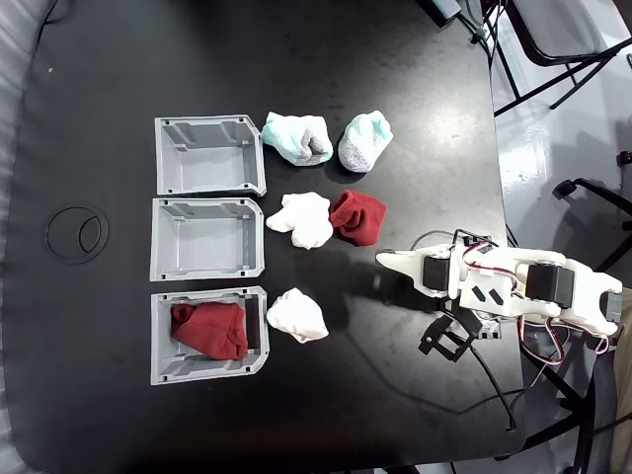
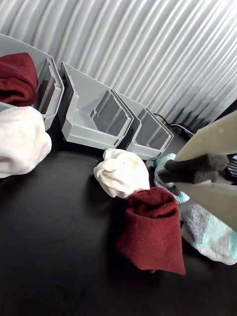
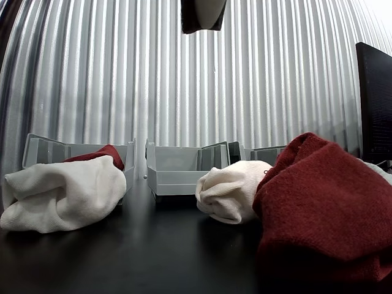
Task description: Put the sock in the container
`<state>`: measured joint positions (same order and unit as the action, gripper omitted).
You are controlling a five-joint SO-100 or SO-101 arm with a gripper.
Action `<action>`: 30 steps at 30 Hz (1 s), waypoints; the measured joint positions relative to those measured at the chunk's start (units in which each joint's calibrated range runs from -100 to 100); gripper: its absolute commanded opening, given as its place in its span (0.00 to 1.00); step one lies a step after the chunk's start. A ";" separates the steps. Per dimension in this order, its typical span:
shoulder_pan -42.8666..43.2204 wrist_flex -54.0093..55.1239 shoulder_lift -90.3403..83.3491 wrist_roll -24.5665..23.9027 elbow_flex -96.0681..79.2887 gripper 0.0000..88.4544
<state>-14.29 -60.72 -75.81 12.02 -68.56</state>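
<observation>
A loose dark red sock (image 1: 358, 216) (image 2: 153, 227) (image 3: 324, 208) lies balled on the black table, touching a white sock (image 1: 301, 219). Three grey bins stand in a column at the left of the fixed view: top (image 1: 163, 158), middle (image 1: 158, 242) and bottom (image 1: 158, 341). The bottom bin holds a second dark red sock (image 1: 209, 329) (image 2: 17, 76) (image 3: 98, 153). My gripper (image 1: 385, 260) (image 2: 165, 175) (image 3: 203, 24) is just right of the loose red sock and apart from it, pointing left. Its jaws look shut with nothing between them.
A second white sock (image 1: 296, 315) (image 2: 19, 140) lies beside the bottom bin. Two mint-and-grey socks (image 1: 296, 138) (image 1: 365, 141) lie by the top bin. The table's right edge (image 1: 499, 148) runs behind the arm, with cables (image 1: 494, 380) there. A ring mark (image 1: 79, 233) lies left of the bins.
</observation>
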 measured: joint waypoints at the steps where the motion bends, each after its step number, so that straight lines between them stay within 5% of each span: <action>1: 0.00 0.00 0.00 0.00 0.00 0.02; 5: 8.78 13.20 -0.42 0.00 -13.78 0.02; 10: 9.42 33.81 0.08 0.00 -25.95 0.02; 30: 10.05 36.50 0.08 -0.05 -25.50 0.01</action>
<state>-4.23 -24.22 -75.72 11.97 -94.05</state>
